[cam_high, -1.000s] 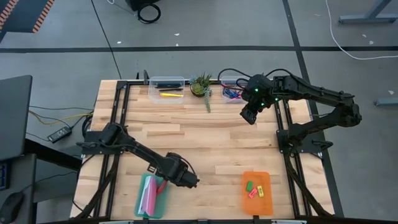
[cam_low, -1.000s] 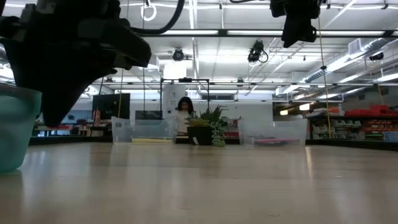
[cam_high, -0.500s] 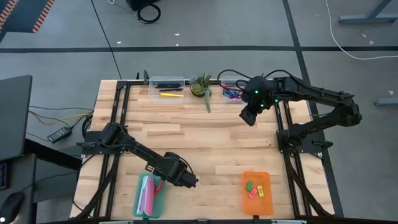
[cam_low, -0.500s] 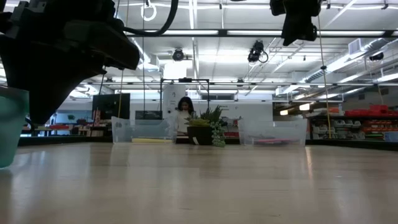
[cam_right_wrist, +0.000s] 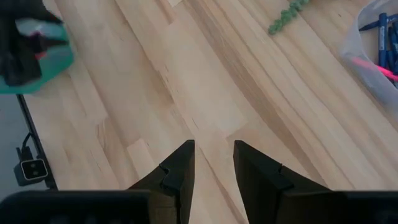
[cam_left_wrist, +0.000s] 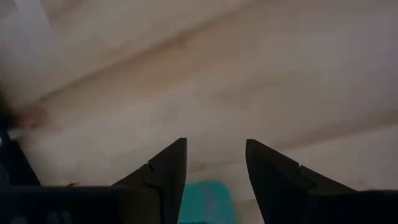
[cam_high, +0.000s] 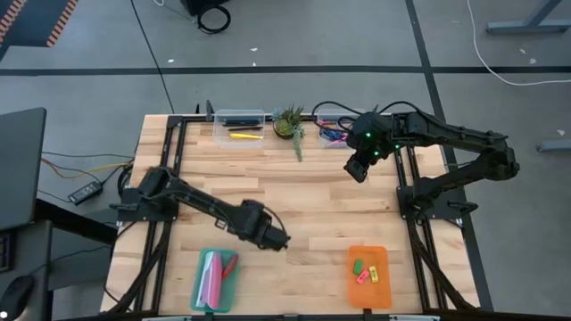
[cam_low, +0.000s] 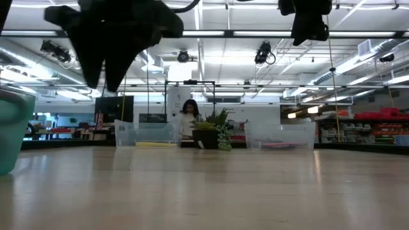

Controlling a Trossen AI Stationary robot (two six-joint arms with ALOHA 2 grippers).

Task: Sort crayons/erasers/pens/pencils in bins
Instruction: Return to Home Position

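Bins hold a few things each now, so my job is to bring the arms home. My left fingers [cam_left_wrist: 163, 183] are partly open with nothing between them. I see only bare wood and a bit of teal past them. They hang over the table [cam_high: 294, 201], just beside the far corner of the teal-green tray [cam_high: 230, 291], not touching it. My right fingers [cam_right_wrist: 177, 171] have a smaller gap and hold nothing too. They hang over the table near the right clear tub [cam_right_wrist: 362, 43], on the far side.

To go home well, I think I should pull the left arm back slowly and keep it high. Then it will not bump the teal-green tray. I would keep both pairs of fingers empty and stay away from the tubs.

The teal-green tray holds a long pink box [cam_high: 211, 278] and something red [cam_high: 229, 265] beside it. I cannot tell what the red thing is. The orange tray [cam_high: 368, 299] holds three erasers: a green one [cam_high: 358, 266], a yellow one [cam_high: 375, 274] and a reddish one [cam_high: 362, 278]. The left clear tub [cam_high: 218, 141] holds dark pencils [cam_high: 236, 120] and a yellow pencil [cam_high: 245, 135]. The right clear tub holds blue pens [cam_right_wrist: 384, 25] and something pink [cam_right_wrist: 376, 67]. A small plant [cam_high: 288, 122] stands between the two tubs.
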